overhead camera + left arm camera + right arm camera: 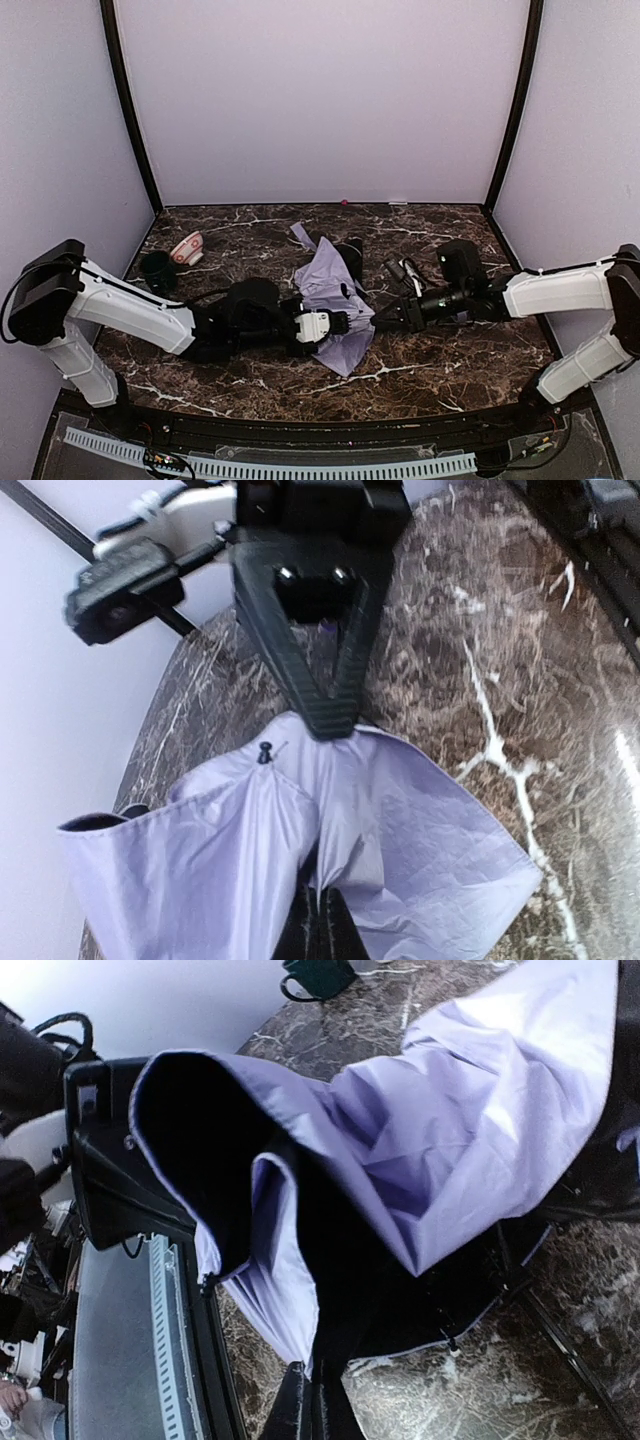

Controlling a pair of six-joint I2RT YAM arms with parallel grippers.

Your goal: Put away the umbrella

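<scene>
Left gripper (338, 322) was pinched shut on the umbrella (330, 280) lying mid table (450, 370), right gripper (381, 320) clamped on its other side, likely so you could bunch the loose canopy.

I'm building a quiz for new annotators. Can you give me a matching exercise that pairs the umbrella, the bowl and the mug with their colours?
Things:
1. umbrella
2. bowl
3. mug

Colours:
A. dark all over
B. pale lavender outside, black underside
C. red pattern on a light ground

Pairs: 1-B, 2-C, 3-A
</scene>
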